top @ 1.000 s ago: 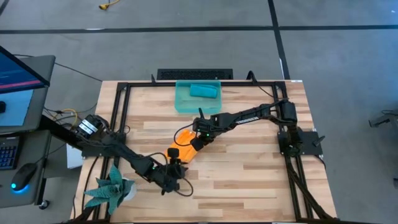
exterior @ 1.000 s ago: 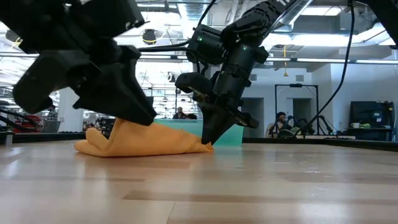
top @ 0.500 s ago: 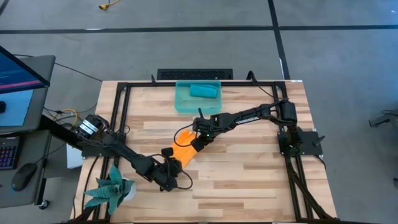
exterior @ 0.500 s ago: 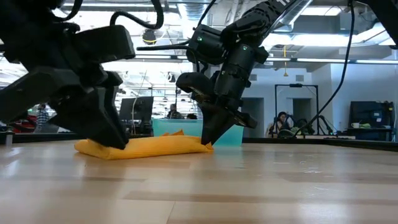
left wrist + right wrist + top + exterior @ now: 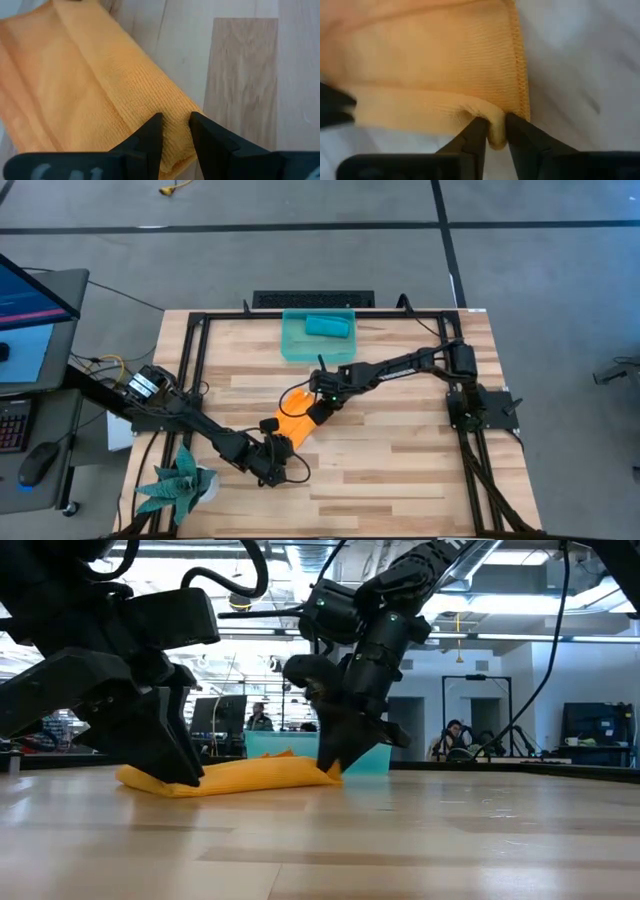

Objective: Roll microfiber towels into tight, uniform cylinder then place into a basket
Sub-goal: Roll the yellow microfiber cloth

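Note:
The orange towel (image 5: pixel 293 420) lies on the table as a long folded strip, also in the low view (image 5: pixel 255 775). My left gripper (image 5: pixel 272 443) is shut on its near-left end (image 5: pixel 175 120). My right gripper (image 5: pixel 318 408) is opening on its far-right end (image 5: pixel 494 127). The teal-blue towel (image 5: pixel 328 327) lies rolled inside the teal-green basket (image 5: pixel 292 345) at the table's far edge. My left gripper pinches a fold of the orange towel (image 5: pixel 172 107) between its two fingers, near the strip's end corner. The fingers come slanting down from above (image 5: pixel 180 765). That end rests on the table, several layers thick. My right gripper is letting go of a bunched fold (image 5: pixel 492 117) between its two fingers, beside the towel's stitched hem (image 5: pixel 522 85). The fingers point down from above (image 5: pixel 330 765). That end rests on the table, and the strip between the grippers lies low.
A green spiky plant (image 5: pixel 180 480) stands at the near left corner. A black metal frame (image 5: pixel 195 360) runs round the table's edges. Bare wood lies to the right and near side of the towel. People show in the room behind (image 5: pixel 452 735).
My left gripper has gone down to the table and a little toward the left edge with its end of the orange towel. That end stood heaped up and now lies flat, with the strip drawn out longer. The right end has stayed in place.

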You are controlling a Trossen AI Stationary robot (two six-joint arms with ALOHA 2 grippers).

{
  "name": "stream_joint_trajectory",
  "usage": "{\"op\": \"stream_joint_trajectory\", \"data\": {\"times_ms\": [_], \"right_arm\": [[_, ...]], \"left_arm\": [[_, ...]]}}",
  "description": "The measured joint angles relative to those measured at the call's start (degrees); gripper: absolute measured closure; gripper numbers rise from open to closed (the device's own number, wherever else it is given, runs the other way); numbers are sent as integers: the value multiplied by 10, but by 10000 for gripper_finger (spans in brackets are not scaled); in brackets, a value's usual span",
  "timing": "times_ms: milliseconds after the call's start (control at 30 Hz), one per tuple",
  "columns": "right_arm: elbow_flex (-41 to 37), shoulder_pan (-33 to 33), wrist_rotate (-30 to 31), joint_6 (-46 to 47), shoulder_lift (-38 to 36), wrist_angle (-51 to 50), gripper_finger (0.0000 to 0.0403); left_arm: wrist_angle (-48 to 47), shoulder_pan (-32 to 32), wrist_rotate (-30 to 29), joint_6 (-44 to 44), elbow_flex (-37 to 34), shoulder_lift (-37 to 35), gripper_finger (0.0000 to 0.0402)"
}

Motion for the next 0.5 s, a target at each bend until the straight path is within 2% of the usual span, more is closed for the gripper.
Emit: {"op": "stream_joint_trajectory", "data": {"times_ms": [100, 233, 500], "right_arm": [[-2, -5, -25, -11, -12, -20, 289], [-3, 2, 5, -41, -55, -40, 282], [-2, 62, 150, -62, -147, -131, 280]], "left_arm": [[-8, 0, 3, 3, 0, 0, 306], [-19, -1, 8, 6, 0, 1, 306], [-50, -17, 32, 54, 0, 0, 306]]}}
